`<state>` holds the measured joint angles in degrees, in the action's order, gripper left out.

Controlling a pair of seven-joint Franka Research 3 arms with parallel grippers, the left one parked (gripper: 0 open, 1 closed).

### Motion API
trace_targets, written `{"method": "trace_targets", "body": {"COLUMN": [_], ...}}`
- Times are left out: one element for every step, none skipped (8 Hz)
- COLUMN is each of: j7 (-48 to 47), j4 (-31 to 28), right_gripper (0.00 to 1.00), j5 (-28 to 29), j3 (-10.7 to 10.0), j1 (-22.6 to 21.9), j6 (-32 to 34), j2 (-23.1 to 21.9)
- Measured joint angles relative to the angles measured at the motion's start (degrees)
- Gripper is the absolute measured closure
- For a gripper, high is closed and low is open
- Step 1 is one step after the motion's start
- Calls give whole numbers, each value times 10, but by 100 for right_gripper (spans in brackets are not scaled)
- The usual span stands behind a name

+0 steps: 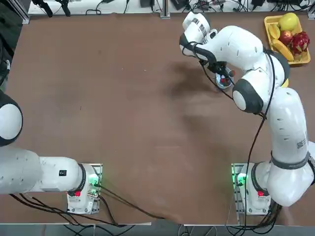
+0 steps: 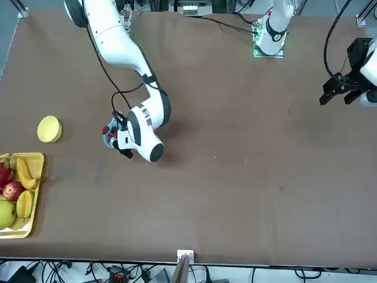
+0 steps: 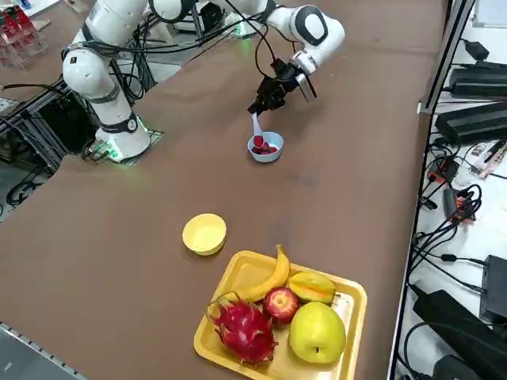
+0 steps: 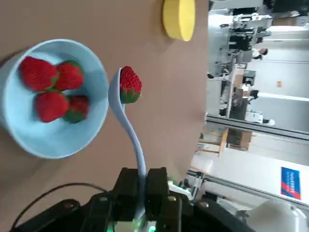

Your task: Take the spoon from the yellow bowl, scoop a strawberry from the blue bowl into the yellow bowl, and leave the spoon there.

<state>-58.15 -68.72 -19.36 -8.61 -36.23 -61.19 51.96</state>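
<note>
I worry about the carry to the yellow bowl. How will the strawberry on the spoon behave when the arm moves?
The strawberry sits on the shallow tip of the spoon, overhanging it, so it will probably roll off if tilted. The thin handle, pinched by the shut right gripper, may flex slightly. The yellow bowl is apart from the blue bowl, so a slow, level carry seems wise.

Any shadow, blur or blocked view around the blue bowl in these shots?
Top view: the right arm covers part of the blue bowl, and its soft shadow falls on the table. Right wrist view: sharp on spoon and strawberry.
</note>
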Motion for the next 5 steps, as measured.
{"method": "trace_targets", "body": {"j7": [12, 26, 40, 54, 67], "j4": [2, 4, 4, 4, 3], "right_gripper": [88, 88, 88, 88, 88], "j5": [-12, -15, -15, -16, -17], "j3": [-8, -26, -46, -61, -68], "j1": [0, 1, 3, 10, 24], "j6": [15, 25, 30, 34, 36], "j2": [0, -1, -1, -1, -1]}}
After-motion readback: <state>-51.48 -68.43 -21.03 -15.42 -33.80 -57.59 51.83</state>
